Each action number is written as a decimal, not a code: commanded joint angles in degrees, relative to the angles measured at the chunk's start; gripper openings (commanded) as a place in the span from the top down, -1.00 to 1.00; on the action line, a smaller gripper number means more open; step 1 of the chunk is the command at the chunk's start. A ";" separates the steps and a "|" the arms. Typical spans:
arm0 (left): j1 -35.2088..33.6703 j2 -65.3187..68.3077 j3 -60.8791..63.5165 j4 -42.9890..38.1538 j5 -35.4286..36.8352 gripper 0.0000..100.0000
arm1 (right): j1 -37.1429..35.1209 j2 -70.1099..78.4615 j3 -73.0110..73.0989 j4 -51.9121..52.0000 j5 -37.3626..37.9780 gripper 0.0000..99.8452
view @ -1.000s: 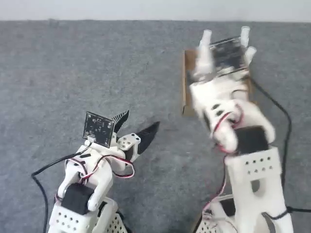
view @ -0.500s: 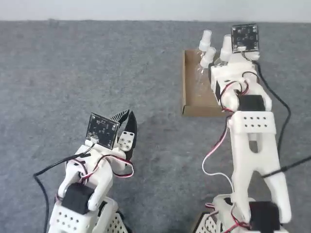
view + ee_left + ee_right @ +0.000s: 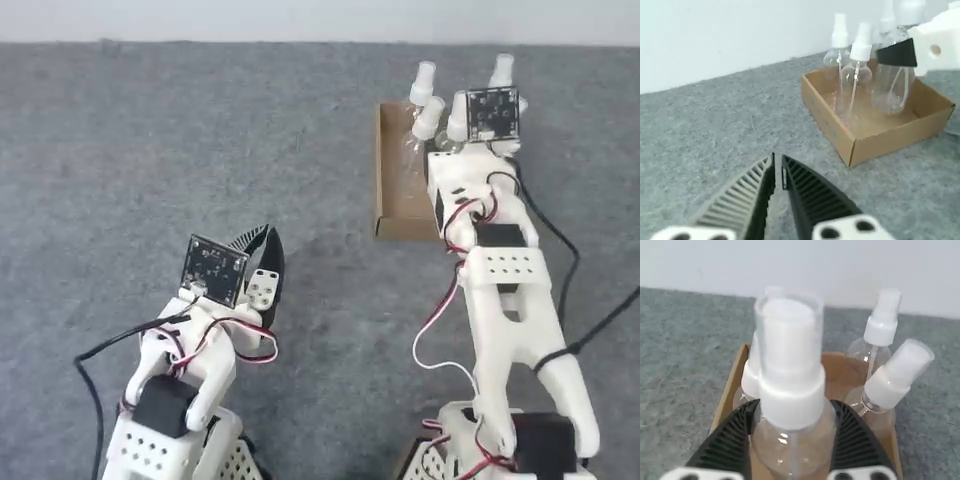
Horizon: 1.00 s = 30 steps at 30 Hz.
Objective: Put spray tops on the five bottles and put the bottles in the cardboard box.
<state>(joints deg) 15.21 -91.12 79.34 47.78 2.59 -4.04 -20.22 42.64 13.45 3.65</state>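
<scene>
My right gripper [image 3: 792,415] is shut on a clear bottle [image 3: 790,365] with a white spray top, a black finger on each side of its body. It holds the bottle upright inside the cardboard box [image 3: 732,385]. Four more topped bottles stand in the box, two on each side of the held one [image 3: 751,375]. In the high view the box [image 3: 380,170] lies at the back right under the right arm [image 3: 505,270]. My left gripper [image 3: 268,255] [image 3: 778,172] is shut on nothing, low over the carpet at the front left.
Grey carpet [image 3: 200,130] covers the table up to a white wall at the back. The left wrist view shows the box [image 3: 890,132] with its bottles and a black finger [image 3: 896,53] of the right gripper. Cables trail beside both arm bases.
The right arm has lowered the bottle into the box. The left gripper has gone from open to shut and drawn back a little.
</scene>
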 commanded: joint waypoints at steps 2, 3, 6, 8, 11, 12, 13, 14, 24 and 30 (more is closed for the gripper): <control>-0.26 -0.79 -0.57 -1.93 -0.62 0.97 | 0.57 0.48 0.70 -4.09 0.79 0.99; -0.26 -0.79 -0.57 -1.93 -0.62 0.97 | 0.57 1.54 0.62 -4.18 0.79 0.99; -0.26 -0.79 -0.57 -1.93 -0.62 0.97 | 0.57 5.41 0.53 -6.99 0.79 0.99; -0.26 -0.79 -0.57 -1.93 -0.62 0.97 | 0.66 7.43 0.53 -8.66 0.79 0.99; -0.26 -0.79 -0.57 -1.93 -0.62 0.97 | 0.48 8.84 0.53 -8.92 0.79 0.99; -0.26 -0.79 -0.57 -1.93 -0.62 0.97 | 0.48 9.19 0.53 -8.92 0.79 0.99; -0.26 -0.79 -0.57 -1.93 -0.62 0.97 | 0.48 9.27 0.70 -8.84 0.79 0.99; -0.26 -0.79 -0.57 -1.93 -0.62 0.97 | 0.57 9.27 0.88 -8.75 0.88 0.99; -0.26 -0.79 -0.48 -1.93 -0.62 0.97 | 0.57 9.27 0.79 -4.79 0.88 0.99; -0.26 -0.79 -0.48 -1.93 -0.62 0.97 | 0.57 9.27 0.88 -4.70 0.97 0.99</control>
<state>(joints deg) 15.21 -91.12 79.52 47.69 2.59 -4.04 -9.93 43.96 8.35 3.65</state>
